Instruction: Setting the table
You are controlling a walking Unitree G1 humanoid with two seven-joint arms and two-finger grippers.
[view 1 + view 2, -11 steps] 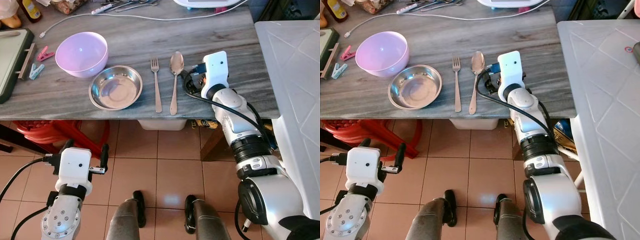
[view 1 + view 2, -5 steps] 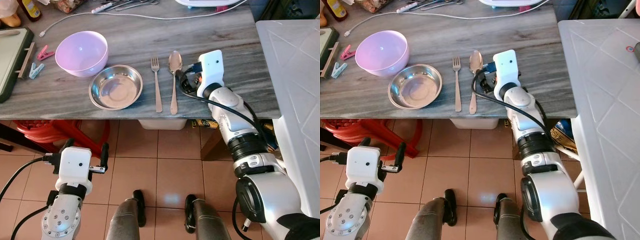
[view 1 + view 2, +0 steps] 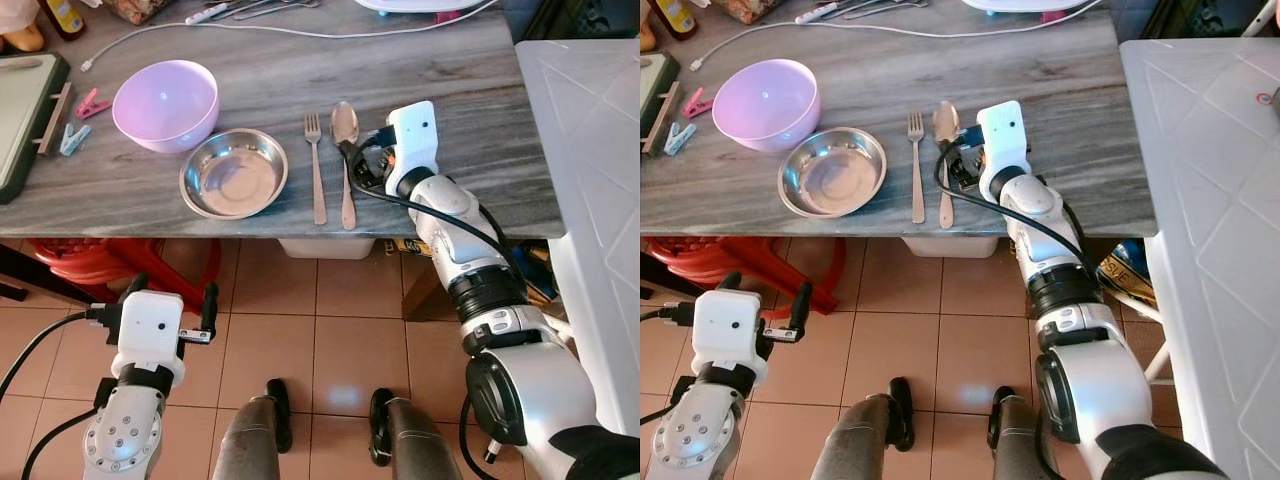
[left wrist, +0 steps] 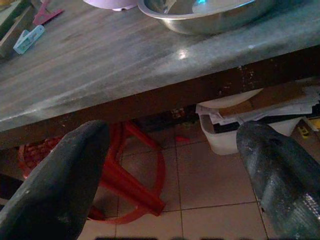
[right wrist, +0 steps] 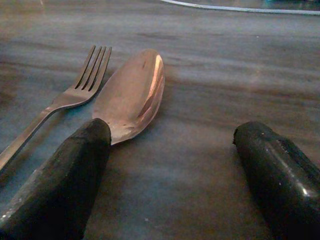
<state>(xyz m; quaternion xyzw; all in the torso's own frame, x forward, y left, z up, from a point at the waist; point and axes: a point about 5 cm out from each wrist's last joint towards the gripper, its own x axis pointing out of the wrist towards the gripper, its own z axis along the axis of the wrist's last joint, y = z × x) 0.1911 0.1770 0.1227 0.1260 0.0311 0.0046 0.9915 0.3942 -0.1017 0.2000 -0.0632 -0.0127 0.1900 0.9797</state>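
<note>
1. Leftward goes the right gripper [image 5: 165,175] across the worktop [image 3: 480,90], closing on the spoon [image 3: 346,160], whose bowl end has been pushed toward the fork [image 3: 315,165].
2. Its fingers are spread wide and pinch nothing; one finger [image 5: 60,180] sits just beside the spoon's bowl, the other well off over bare worktop.
3. Spoon and fork lie side by side, handles toward the near edge, just right of the steel dish [image 3: 233,173]; the pink bowl [image 3: 165,103] stands behind the dish, close against its rim.
4. Looks like the cutlery step is in hand: either lining up a grasp on the spoon or nudging it straight, I can't tell which.
5. To pick it up, the gripper needs to shift a touch more toward the fork so the spoon sits between the fingers, then drop and close; a flat spoon on a hard top may skid.
6. Left gripper [image 4: 170,165] hangs idle below the worktop edge, fingers spread, above the floor tiles.
</note>
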